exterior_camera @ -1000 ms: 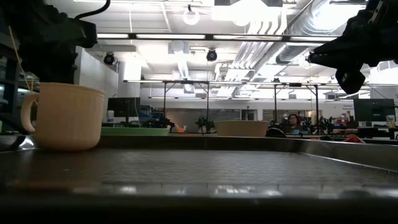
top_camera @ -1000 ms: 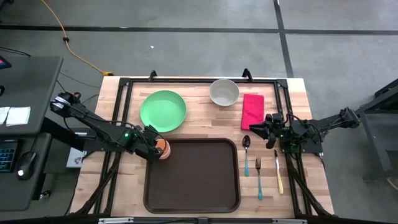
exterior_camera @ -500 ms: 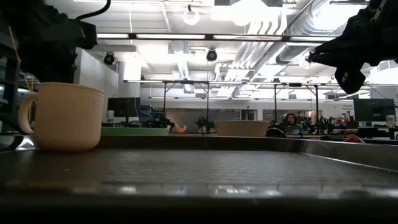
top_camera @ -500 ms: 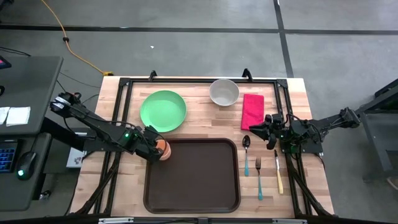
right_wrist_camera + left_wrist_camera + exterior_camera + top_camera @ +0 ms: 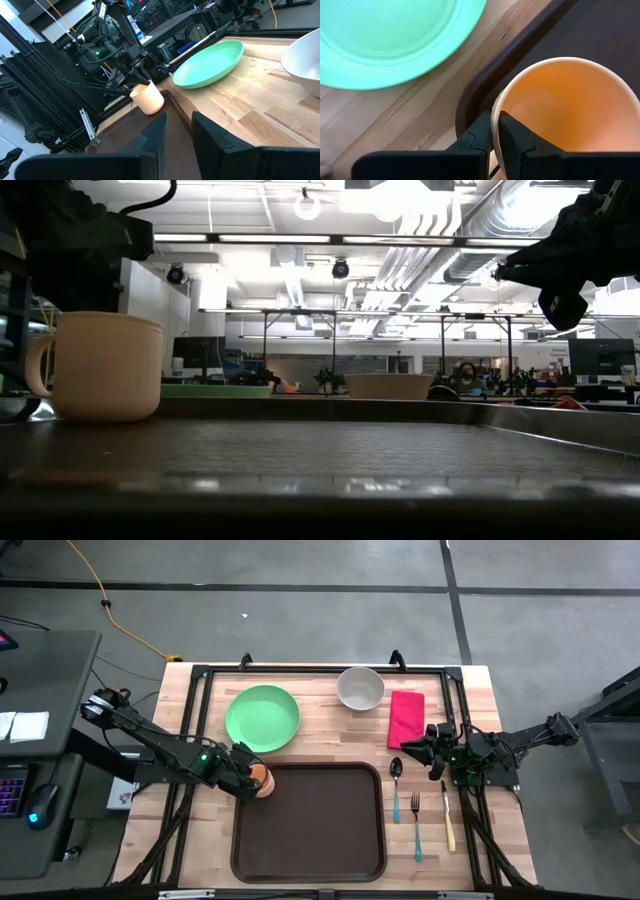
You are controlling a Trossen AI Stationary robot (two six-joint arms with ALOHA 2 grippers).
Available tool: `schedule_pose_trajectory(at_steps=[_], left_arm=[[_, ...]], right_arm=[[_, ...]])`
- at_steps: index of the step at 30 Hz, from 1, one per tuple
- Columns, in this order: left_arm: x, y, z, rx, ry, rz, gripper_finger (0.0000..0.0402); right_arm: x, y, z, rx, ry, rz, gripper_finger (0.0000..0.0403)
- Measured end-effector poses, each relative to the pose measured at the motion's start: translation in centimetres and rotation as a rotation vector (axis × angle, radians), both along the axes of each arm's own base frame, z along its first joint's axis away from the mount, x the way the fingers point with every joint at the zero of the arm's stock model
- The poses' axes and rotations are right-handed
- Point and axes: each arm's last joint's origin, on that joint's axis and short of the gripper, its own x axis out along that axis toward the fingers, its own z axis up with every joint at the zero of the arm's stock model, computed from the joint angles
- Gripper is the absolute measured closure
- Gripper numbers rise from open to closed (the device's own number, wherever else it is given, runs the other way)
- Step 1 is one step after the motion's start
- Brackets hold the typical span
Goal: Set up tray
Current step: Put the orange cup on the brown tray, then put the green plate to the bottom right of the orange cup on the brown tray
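Small change since a second ago: cup (image 5: 105, 365) a little closer to the left edge of the low view, handle too, otherwise upright as before. Stands flat on the tray (image 5: 310, 870), at its upper-left corner in the high view, just inside the raised rim. Means, as a judgement, that the first item is placed and that the letting go is only beginning.

Left gripper (image 5: 496, 132) clamped on the cup wall, one finger inside, one outside, both against the rim. No visible gap in the left wrist view.

Right gripper (image 5: 410, 747) waiting at the right of centre in the high view, near the bowl of the spoon (image 5: 396, 785), fingers a little parted and holding nothing.

Tray itself in the lower centre of the high view, dark, otherwise bare, with plenty of free floor to the right of the cup and below it. Tight only at the corner: cup near the rim, and green plate (image 5: 262, 718) just above on the wood. Best to lift straight up there, probably.

Still off the tray: white bowl (image 5: 360, 688) and red napkin (image 5: 405, 718) at upper right, fork (image 5: 416, 825) and knife (image 5: 448, 820) right of the tray, well apart from the cup.
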Motion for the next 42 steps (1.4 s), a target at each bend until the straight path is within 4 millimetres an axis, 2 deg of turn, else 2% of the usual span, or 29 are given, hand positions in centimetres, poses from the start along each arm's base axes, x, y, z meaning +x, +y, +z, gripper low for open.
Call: schedule_pose_trajectory(at_steps=[22, 42], left_arm=[[-0.1, -0.1, 0.4, -0.049, -0.024, -0.008, 0.0205], [-2.0, 0.9, 3.7, -0.120, -0.210, -0.039, 0.0208]], right_arm=[[0.0, 0.0, 0.0, 0.000, 0.000, 0.000, 0.0336], [0.0, 0.0, 0.0, 0.000, 0.000, 0.000, 0.0336]])
